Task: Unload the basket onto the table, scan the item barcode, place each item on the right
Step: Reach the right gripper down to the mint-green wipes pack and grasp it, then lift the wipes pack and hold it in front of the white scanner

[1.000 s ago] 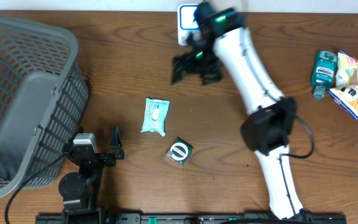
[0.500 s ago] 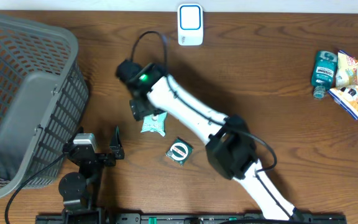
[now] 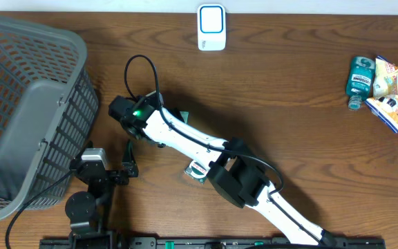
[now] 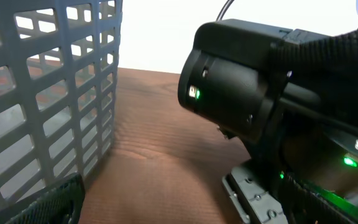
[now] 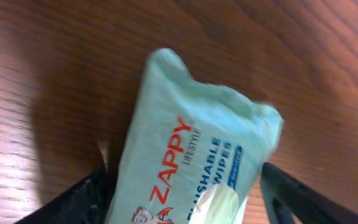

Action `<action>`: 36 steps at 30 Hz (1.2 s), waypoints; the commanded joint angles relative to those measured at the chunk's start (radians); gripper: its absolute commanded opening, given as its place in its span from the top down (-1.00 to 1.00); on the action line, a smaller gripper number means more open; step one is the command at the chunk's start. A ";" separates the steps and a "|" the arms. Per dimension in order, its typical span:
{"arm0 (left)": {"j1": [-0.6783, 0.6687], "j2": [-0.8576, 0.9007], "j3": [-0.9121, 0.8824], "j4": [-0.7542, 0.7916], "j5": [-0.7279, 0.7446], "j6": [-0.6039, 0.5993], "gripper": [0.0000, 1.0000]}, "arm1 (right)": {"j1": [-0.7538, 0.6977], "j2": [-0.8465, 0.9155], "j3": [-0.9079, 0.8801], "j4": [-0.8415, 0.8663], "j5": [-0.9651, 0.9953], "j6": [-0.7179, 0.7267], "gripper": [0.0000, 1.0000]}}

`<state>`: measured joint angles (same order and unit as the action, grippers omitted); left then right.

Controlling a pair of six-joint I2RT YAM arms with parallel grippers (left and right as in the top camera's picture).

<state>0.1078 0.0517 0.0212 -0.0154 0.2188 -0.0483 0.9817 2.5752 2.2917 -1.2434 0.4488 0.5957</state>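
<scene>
Wipes pack (image 5: 185, 155) lies ungripped between the right pincer's (image 5: 185, 186) 2 parted fingers, table (image 5: 55, 56) showing past its edges.

Grey slatted basket (image 3: 26, 104) at the left end of the brown wooden desk (image 3: 289, 62), mouth up. At the far right, teal bottle (image 3: 359, 81) lying flat, touching a small heap of snack packets (image 3: 390, 93). Near the front middle, small green packet with a round label (image 3: 197, 168), partly covered.
</scene>
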 commanded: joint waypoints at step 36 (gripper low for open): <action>0.000 -0.002 -0.017 -0.033 0.013 0.003 -0.95 | -0.300 -0.008 0.056 -0.459 -0.703 -0.412 0.97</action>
<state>0.1078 0.0517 0.0212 -0.0154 0.2188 -0.0483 0.7639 2.5614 2.2845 -1.6955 0.0193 0.3202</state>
